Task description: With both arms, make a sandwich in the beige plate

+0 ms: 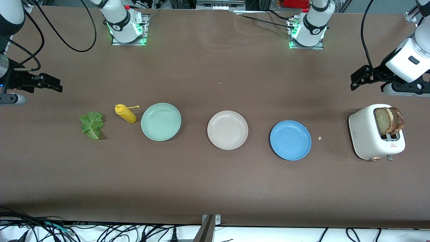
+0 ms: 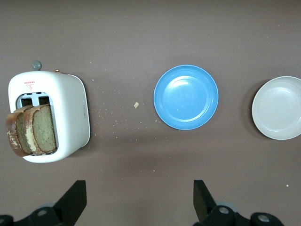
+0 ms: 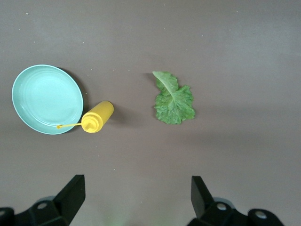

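The beige plate (image 1: 227,130) (image 2: 278,108) lies empty in the middle of the table, between the mint-green plate (image 1: 161,121) and the blue plate (image 1: 290,139). Two slices of brown bread (image 1: 389,120) (image 2: 32,130) stand in the white toaster (image 1: 371,134) at the left arm's end. The green lettuce leaf (image 1: 91,125) (image 3: 173,100) lies flat at the right arm's end. My left gripper (image 1: 361,78) (image 2: 139,203) hangs open in the air above bare table beside the toaster, holding nothing. My right gripper (image 1: 47,83) (image 3: 137,201) is open too, above bare table beside the lettuce.
A yellow squeeze bottle (image 1: 126,113) (image 3: 96,117) lies on its side between the lettuce and the mint-green plate. Crumbs (image 1: 319,137) are scattered between the blue plate and the toaster. The arms' bases (image 1: 125,25) stand along the table's edge farthest from the front camera.
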### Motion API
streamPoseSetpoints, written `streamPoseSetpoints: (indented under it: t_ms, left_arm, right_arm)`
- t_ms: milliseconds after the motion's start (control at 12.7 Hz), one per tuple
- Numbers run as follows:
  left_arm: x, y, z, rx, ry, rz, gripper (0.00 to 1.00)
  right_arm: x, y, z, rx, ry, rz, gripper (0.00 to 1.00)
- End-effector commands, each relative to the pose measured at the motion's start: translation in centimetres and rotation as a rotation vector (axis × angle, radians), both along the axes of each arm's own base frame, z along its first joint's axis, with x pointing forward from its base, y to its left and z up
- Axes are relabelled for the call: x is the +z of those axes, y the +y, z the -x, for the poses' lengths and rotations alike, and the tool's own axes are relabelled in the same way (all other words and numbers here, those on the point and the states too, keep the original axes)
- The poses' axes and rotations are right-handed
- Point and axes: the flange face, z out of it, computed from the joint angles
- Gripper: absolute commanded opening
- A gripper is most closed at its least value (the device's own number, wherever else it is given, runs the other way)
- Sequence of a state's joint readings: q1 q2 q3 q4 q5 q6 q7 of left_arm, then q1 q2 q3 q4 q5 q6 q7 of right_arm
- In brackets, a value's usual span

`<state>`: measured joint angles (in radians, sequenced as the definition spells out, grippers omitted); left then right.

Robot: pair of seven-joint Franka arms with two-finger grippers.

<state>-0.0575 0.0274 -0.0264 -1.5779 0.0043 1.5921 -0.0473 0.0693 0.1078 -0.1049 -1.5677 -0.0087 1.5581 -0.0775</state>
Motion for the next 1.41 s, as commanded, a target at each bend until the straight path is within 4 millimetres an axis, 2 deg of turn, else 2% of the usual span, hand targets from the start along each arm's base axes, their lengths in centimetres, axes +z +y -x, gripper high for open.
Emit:
streamPoseSetpoints:
  t_ms: [0,314,1334]
  left_arm:
    - [0.52,0.23,0.35,-0.016,-0.001,-0.022,1.00]
    - [0.52,0.23,0.35,-0.014,-0.001,-0.022,1.00]
    - [0.52,0.23,0.35,-0.015,-0.001,-0.022,1.00]
  right_arm:
    - [0.05,-0.29,0.21,-0.017,-0.008,-0.015,1.00]
    - [-0.06,-0.72,0.16,-0.019,-0.005,-0.015,1.00]
    - [-0.88,-0.27,-0.22,-0.022,0.008,-0.038,1.00]
